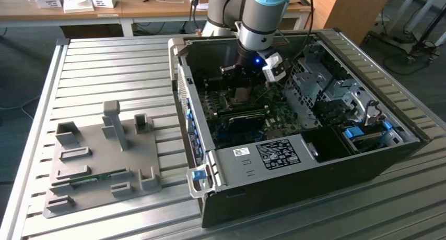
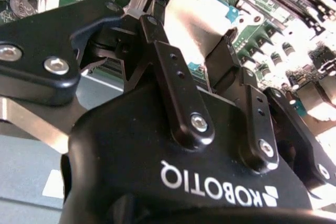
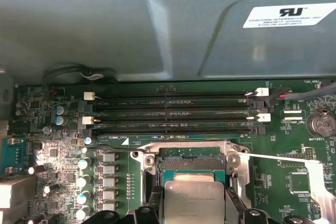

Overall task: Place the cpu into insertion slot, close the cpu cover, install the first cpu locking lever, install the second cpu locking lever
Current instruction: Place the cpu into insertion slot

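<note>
First wrist view: the claw [image 3: 193,209] was clamped on the cpu [image 3: 193,200], its fingers pressed to two opposite edges, holding it over the socket [image 3: 191,162] on the green board [image 3: 294,182]. That board lay inside the open computer case [image 1: 314,180], which stood on the slatted table [image 1: 118,68].

lab, slatted metal bench [image 1: 104,68], wooden desks [image 1: 139,9]

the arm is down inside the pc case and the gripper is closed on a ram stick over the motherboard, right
No, not a ram stick: in the first wrist view the gripper is closed on the cpu, the flat silvery square. The rest holds: the arm is down inside the pc case, over the motherboard.
</note>
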`<state>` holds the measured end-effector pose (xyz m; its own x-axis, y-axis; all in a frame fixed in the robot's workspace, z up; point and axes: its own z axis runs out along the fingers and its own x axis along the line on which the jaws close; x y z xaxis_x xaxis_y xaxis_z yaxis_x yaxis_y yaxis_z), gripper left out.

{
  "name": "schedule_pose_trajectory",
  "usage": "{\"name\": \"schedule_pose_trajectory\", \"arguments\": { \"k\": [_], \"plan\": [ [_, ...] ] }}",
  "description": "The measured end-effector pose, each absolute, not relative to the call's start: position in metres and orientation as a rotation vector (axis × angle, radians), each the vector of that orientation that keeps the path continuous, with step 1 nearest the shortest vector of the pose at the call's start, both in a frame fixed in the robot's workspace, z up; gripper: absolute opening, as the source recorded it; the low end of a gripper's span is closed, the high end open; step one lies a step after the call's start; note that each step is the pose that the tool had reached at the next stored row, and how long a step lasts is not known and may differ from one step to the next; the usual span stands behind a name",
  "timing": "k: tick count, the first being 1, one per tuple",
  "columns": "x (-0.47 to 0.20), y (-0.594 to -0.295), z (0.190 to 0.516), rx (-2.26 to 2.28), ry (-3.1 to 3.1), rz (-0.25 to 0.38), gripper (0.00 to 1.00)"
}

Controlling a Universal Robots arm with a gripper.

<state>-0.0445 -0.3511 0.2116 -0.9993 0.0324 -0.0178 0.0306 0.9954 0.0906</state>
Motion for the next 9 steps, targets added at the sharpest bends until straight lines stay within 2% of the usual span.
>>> {"name": "schedule_pose_trajectory", "arguments": {
  "k": [9],
  "plan": [
    [-0.0445,-0.3510,0.2106,0.049,3.119,0.141,0.54]
  ]
}}
